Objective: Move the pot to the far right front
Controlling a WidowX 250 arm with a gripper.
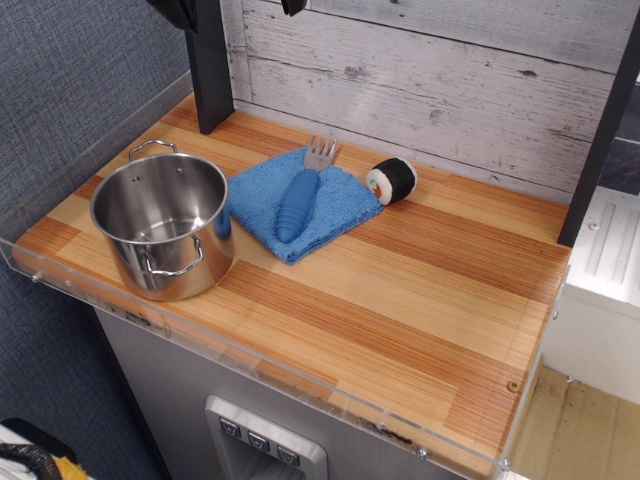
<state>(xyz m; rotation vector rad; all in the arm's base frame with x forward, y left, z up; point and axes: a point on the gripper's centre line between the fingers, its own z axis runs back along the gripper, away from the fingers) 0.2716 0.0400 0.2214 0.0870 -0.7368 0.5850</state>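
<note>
One arm, barely in frame: only dark bits of it show at the top edge, so the gripper is essentially cut off but the jaws are released. Nothing is being held as far as the view shows.

Pot sits upright at the left front of the worktop, close to the left edge and its clear acrylic lip. No lid, empty inside. Two wire loop handles: one on the far side near the rim, one on the near side facing the camera.

Blue cloth lies just right of the pot, its near-left part touching or almost touching the pot wall; can't tell which. Blue-handled fork rests on the cloth, tines toward the back wall. Sushi roll toy is beyond the cloth's right corner, well apart from the pot.

Step in hand, by my read: approach and grasp; the move hasn't begun. Target area at the right front looks bare wood.

How I'd do it:
- Come straight down over the rim, one jaw inside, one outside the wall. Pick the right or front part of the rim, away from the handles.
- Steel is slick, so grip firmly and expect some tilt.
- Lift clear before going right, otherwise the pot may drag the cloth and the fork.
- Track along the front, clear of the cloth.
- Set down short of the front lip and right edge, then let go.
</note>
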